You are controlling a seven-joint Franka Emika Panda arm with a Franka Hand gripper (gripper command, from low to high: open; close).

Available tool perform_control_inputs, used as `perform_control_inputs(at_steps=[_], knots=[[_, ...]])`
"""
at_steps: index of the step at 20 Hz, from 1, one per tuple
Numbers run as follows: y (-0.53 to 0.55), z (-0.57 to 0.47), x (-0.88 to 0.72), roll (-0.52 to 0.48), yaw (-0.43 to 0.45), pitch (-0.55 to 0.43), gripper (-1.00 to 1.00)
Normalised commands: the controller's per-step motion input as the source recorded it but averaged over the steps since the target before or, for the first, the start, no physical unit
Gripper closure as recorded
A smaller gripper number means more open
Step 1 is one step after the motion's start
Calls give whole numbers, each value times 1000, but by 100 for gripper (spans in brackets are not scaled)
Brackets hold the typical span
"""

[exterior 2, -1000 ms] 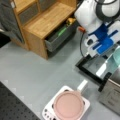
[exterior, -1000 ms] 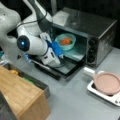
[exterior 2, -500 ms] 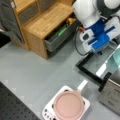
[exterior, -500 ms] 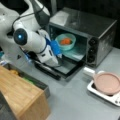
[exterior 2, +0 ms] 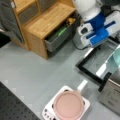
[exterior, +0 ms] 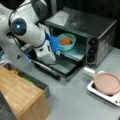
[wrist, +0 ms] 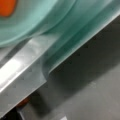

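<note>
In a front view my gripper [exterior: 56, 49], white with blue parts, hangs over the open oven door [exterior: 61, 67], just at the mouth of the toaster oven [exterior: 82, 30]. Inside on the shelf sits a teal bowl [exterior: 66, 41] holding an orange thing [exterior: 66, 41]. The gripper is nearest to this bowl and stands a little to its left. The wrist view shows the bowl [wrist: 37, 20] close up with the orange thing [wrist: 6, 6] in it, above a shiny metal ledge [wrist: 22, 65]. From above, in a front view, the gripper [exterior 2: 98, 37] is over the door [exterior 2: 96, 61].
A pink pan [exterior: 108, 83] rests on a white hotplate [exterior: 100, 93] right of the oven, seen too from above, pan [exterior 2: 68, 106]. A wooden cabinet [exterior 2: 42, 22] stands nearby with an open drawer [exterior 2: 58, 37] holding green and yellow items. Grey tabletop lies between them.
The arm has lifted and drawn back slightly from the oven mouth. The bowl stays on the shelf inside and the door stays down.
</note>
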Motion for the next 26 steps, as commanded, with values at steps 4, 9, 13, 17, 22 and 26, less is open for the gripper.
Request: perform_control_inputs(at_steps=[4, 9, 13, 17, 22, 26], knots=[[116, 125, 133, -230, -86, 205, -100], [196, 103, 99, -230, -81, 161, -100], [266, 99, 95, -199, -98, 103, -100], [233, 97, 95, -243, -204, 97, -100], [97, 71, 86, -238, -151, 78, -100], [13, 84, 81, -199, -43, 64, -100]])
